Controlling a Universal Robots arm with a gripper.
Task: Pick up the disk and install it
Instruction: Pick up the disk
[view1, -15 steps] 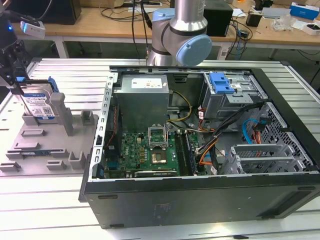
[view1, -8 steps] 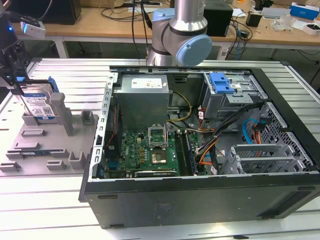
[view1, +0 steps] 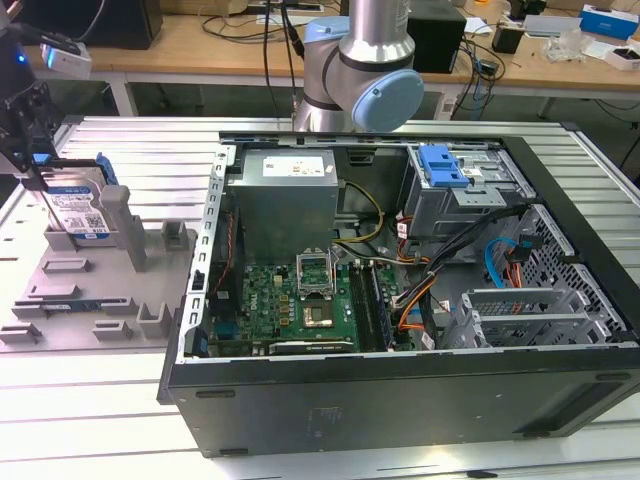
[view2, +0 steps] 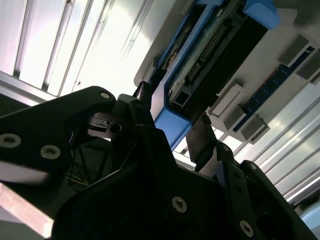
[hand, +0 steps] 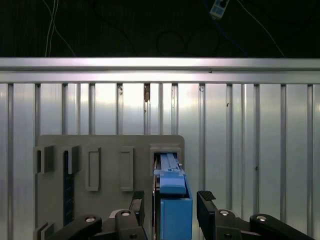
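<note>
Exterior view: gripper (view1: 36, 170) over the disk (view1: 78, 212), which stands on edge in a grey fixture (view1: 100, 300) beside the open computer case (view1: 400, 400).
Second wrist view: fingers (view2: 202, 137) flank its blue bracket (view2: 172, 125).
First wrist view: gaps either side, so the gripper is released.
Pick-up stage — the grasp likely needs centred closure.

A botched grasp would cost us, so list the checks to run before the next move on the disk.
1. Gripper straddles the disk: ok.
2. Gripper shut on it: not ok, gaps on both sides in the first wrist view.
3. Disk upright in the grey holder: ok.
4. Computer case open: ok.
5. Drive cage slot free: cannot tell.
</note>
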